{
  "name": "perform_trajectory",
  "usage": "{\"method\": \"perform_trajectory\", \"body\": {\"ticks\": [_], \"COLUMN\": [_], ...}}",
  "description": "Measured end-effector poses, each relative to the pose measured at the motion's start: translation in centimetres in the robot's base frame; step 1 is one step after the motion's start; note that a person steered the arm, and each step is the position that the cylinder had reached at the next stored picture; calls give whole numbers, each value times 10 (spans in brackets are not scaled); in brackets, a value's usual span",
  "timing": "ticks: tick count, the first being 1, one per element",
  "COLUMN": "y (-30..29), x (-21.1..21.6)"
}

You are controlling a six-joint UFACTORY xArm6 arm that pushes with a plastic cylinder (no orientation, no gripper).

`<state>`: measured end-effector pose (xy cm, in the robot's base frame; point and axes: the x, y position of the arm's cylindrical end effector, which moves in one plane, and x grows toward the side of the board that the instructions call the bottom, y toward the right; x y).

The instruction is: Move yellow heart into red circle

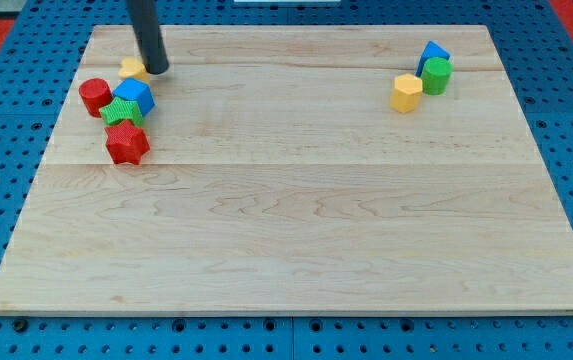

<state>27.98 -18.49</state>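
Blue pegboard surrounds the pale wooden worktop (296, 220). Near its top-left corner lies the yellow heart (131, 68), slightly hidden behind my tip (156, 70), which touches its right side. No pincer exists on this rod, so nothing is grasped. Just below-left sits the red circle (94, 96), close to the heart but apart from it. Beside it cluster a blue block (135, 95), a green block (122, 112) and a red star (126, 144). Well apart, at the view's top right, stand 3 blocks: a yellow one (406, 92), a green one (436, 75), a blue one (432, 53).
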Motion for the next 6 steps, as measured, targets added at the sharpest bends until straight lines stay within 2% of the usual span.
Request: {"method": "perform_trajectory", "body": {"ticks": [5,6], "y": [1,12], "x": [7,-21]}}
